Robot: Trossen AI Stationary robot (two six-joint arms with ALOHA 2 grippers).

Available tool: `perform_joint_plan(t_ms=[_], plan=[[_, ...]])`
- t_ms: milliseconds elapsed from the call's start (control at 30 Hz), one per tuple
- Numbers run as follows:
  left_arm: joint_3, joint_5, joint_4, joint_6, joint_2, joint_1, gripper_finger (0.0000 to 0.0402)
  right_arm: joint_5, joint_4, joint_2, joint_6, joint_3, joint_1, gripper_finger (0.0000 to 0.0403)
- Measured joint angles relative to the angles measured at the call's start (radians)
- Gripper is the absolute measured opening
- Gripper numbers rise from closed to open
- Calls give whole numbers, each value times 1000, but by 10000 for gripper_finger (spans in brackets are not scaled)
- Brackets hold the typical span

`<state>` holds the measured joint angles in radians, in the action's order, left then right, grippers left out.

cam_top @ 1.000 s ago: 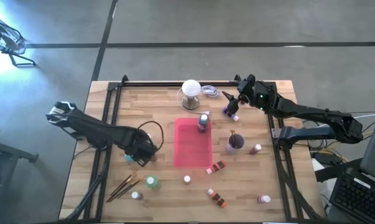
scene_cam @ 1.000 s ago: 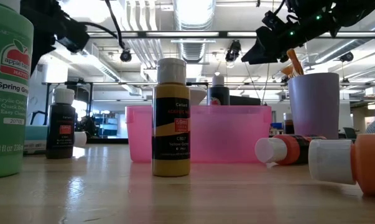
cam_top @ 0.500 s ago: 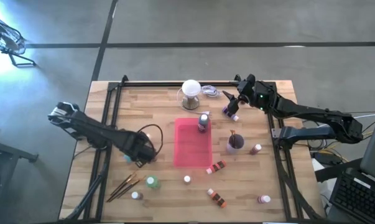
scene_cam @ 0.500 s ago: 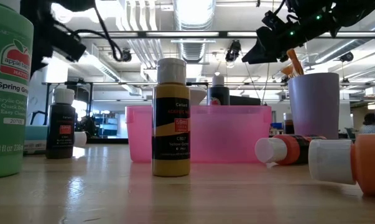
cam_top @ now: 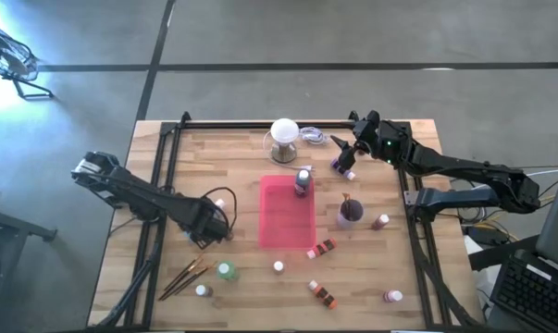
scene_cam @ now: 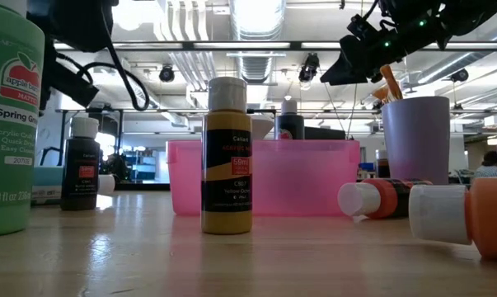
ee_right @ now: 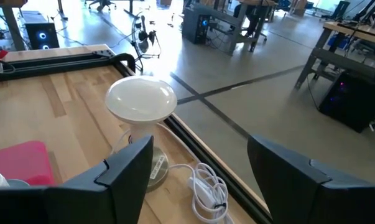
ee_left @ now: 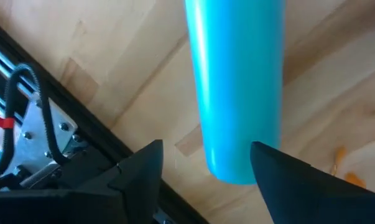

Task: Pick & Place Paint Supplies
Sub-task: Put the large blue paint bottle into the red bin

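The larger teal bottle (ee_left: 237, 81) lies on its side on the table's left part. Its white cap (cam_top: 221, 203) points toward the far right. My left gripper (cam_top: 206, 231) is above its base end, open, with one finger on each side of that end (ee_left: 237, 174). Bare wood shows between one finger and the bottle. My right gripper (cam_top: 341, 148) is open and holds nothing. It hovers at the far right, above a small purple bottle (cam_top: 343, 168), and faces the white ball-topped stand (ee_right: 140, 102).
The pink tray (cam_top: 286, 222) lies mid-table with a small bottle (cam_top: 303, 181) at its far end. A purple cup (cam_top: 350, 213) holds a brush. A green bottle (cam_top: 225, 271), three brushes (cam_top: 186, 276) and several small bottles are scattered along the near side. Black frame rails (cam_top: 163, 176) run beside my left arm.
My left gripper has come down and shifted a little toward the table's near left along the teal bottle, uncovering the white cap. The bottle has stayed where it lay. My right arm has kept still.
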<state>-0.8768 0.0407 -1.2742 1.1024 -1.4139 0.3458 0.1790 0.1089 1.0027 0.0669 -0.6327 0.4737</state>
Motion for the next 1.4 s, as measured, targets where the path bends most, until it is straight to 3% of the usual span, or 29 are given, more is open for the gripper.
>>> perform_joint_plan(t_ms=[300,900,1233,1400], plan=[[1,-36,97,-37,1,0,257,-2,0,0,0,0,0,271],[185,-54,281,-2,9,-2,256,-7,0,0,-4,1,0,224],[226,-48,246,-5,23,-3,189,-6,0,0,-8,1,0,244],[197,-42,188,-5,73,-3,180,-5,0,0,-8,3,0,255]])
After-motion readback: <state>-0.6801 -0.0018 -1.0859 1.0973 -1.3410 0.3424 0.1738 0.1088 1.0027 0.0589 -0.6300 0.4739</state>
